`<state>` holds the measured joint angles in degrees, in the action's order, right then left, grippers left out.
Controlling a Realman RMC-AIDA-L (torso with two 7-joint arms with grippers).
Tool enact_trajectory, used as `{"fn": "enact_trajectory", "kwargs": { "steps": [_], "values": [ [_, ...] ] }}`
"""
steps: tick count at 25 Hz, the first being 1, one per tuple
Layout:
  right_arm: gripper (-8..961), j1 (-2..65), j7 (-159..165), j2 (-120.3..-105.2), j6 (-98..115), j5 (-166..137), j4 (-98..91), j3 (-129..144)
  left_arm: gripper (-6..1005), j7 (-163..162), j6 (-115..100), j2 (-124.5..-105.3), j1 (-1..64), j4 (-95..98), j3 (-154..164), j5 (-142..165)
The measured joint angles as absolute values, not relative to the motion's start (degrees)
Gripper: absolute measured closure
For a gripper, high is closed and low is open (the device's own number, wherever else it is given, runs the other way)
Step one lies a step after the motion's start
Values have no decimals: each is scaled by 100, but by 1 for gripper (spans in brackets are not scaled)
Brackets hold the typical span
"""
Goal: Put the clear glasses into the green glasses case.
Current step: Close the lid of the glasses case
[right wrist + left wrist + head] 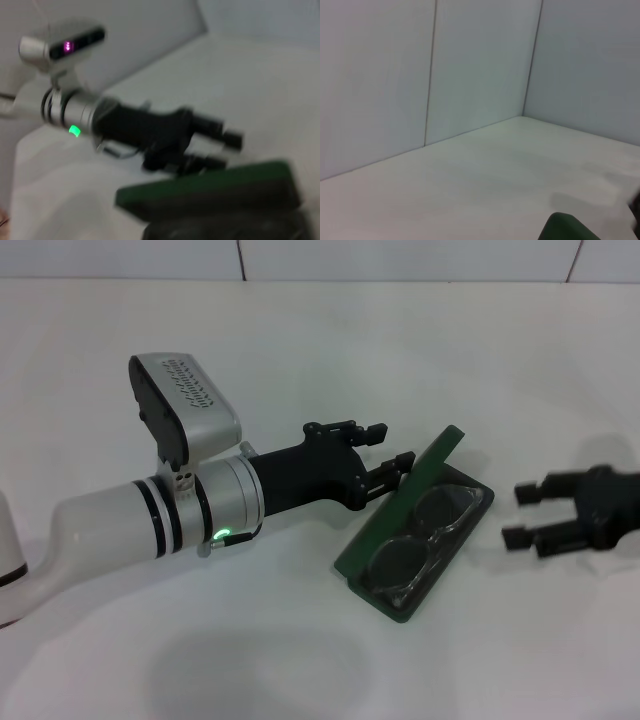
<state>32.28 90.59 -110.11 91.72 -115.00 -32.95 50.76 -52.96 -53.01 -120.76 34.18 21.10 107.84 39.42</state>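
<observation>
The green glasses case (372,583) lies open on the white table, its lid (421,476) raised at a slant. The clear glasses (421,539) rest inside on the dark lining, lenses side by side. My left gripper (391,446) is just behind the lid, fingers apart, the lower finger close against the lid's back; whether it touches I cannot tell. The right wrist view shows that left gripper (226,150) above the green lid (210,187). A corner of the lid (567,227) shows in the left wrist view. My right gripper (519,514) hovers to the case's right, open and holding nothing.
The white table (300,340) meets a white wall along the far edge. The left arm's white forearm (110,530) and its camera housing (185,405) stretch across the left side.
</observation>
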Motion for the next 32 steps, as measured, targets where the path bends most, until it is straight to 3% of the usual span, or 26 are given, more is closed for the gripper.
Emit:
{"fn": "enact_trajectory", "kwargs": {
  "steps": [5,13,19,26,32],
  "values": [
    [111,3395,9376,-11197,9427,-11962,-3323,5120,485,-5290,-5305,-12059,3432,2116,10773,3941],
    [112,3527,9332,-11348,9538,-12014,-3434,5516,484,-5340,-5682,-12001,3356,2237,10628,3321],
    [112,3617,9274,-11522,9628,-12001,-3767,6021,484,-5291,-6665,-11941,2914,2251,9405,3141],
    [112,3943,9259,-11505,9901,-12020,-3825,6225,485,-5314,-7924,-11834,2327,2261,8293,3147],
    [112,4323,9422,-11473,10588,-12197,-3795,6240,484,-5269,-8173,-11868,1987,2262,8235,3111]
  ]
}}
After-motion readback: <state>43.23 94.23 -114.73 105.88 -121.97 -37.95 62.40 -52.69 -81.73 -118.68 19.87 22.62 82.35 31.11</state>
